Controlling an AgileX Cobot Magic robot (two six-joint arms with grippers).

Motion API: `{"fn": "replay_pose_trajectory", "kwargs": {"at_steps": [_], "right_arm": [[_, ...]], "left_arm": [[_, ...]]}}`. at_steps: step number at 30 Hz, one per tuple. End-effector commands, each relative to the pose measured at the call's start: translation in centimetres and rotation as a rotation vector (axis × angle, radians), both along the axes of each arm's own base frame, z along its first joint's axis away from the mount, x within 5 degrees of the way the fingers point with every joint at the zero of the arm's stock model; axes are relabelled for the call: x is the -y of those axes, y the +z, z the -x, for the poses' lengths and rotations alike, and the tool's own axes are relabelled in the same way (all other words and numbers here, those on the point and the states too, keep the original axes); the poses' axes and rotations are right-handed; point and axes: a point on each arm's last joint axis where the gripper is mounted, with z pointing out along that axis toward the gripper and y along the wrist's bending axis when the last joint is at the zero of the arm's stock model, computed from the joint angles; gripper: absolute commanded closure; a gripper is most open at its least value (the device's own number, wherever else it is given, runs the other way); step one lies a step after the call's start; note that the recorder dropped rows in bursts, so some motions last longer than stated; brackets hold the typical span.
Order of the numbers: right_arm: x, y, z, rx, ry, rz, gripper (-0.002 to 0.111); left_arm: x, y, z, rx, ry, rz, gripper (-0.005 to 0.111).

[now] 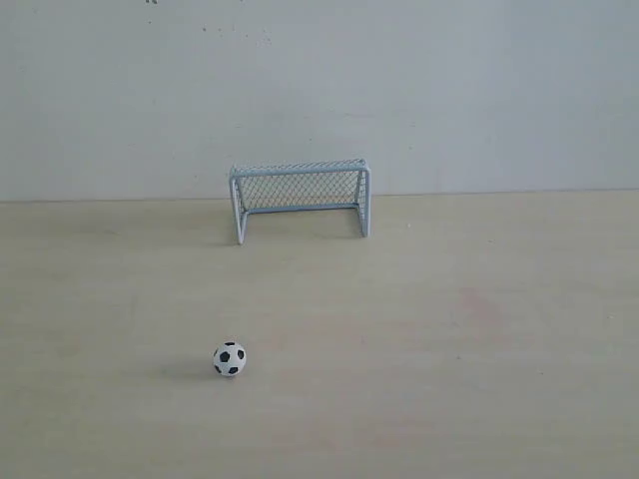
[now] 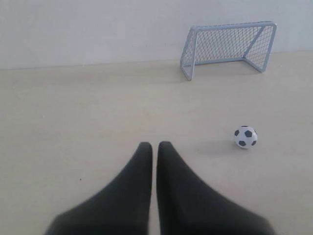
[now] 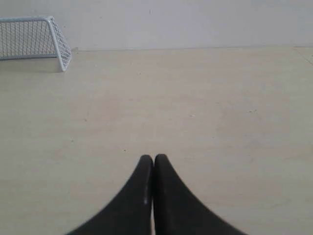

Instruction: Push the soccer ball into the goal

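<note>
The soccer ball (image 1: 229,358) rests on the pale wooden table, well in front of the goal (image 1: 300,196), which stands by the back wall with its mouth facing the ball. In the left wrist view the soccer ball (image 2: 245,137) lies ahead and off to one side of my left gripper (image 2: 154,145), whose black fingers are shut with only a thin slit between them and hold nothing; the goal (image 2: 228,46) stands beyond. My right gripper (image 3: 153,157) is shut and empty, far from the goal (image 3: 36,40). Neither gripper shows in the exterior view.
A plain grey wall (image 1: 319,90) rises right behind the goal. The light wooden tabletop (image 1: 469,329) stretches around the ball and goal.
</note>
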Motion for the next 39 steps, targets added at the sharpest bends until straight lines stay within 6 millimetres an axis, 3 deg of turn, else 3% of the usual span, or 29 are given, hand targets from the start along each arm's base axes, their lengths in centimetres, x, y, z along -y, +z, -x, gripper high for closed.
{"fn": "replay_pose_trajectory", "kwargs": {"at_steps": [1, 14, 17, 23, 25, 29, 33, 35, 39], "right_arm": [[0.0, 0.1, 0.0, 0.011, 0.002, 0.0, 0.108], [0.0, 0.2, 0.0, 0.018, 0.002, 0.0, 0.108], [0.0, 0.2, 0.0, 0.018, 0.002, 0.0, 0.108], [0.0, 0.2, 0.0, 0.018, 0.002, 0.0, 0.108], [0.0, 0.2, 0.0, 0.018, 0.002, 0.0, 0.108], [0.0, 0.2, 0.0, 0.018, 0.002, 0.0, 0.108], [0.0, 0.2, 0.0, 0.018, 0.002, 0.0, 0.108], [0.0, 0.2, 0.0, 0.018, 0.002, 0.0, 0.108], [0.0, 0.2, 0.0, 0.018, 0.002, 0.0, 0.108]], "left_arm": [[0.0, -0.1, 0.0, 0.005, 0.0, 0.006, 0.102], [0.0, -0.1, 0.0, 0.005, 0.0, 0.006, 0.102], [-0.3, 0.0, 0.0, 0.013, -0.008, -0.195, 0.102], [-0.8, 0.3, 0.0, 0.031, 0.002, -0.403, 0.102], [-0.5, 1.0, -0.2, 0.112, -0.005, -0.385, 0.102], [0.0, 3.9, 0.0, 0.447, -0.005, -0.106, 0.102], [0.2, 6.2, 0.9, 0.719, -0.016, -0.088, 0.102], [0.3, 6.6, 1.1, 0.761, -0.024, -0.081, 0.102], [0.5, 9.2, 1.8, 0.814, -0.035, -0.153, 0.102]]}}
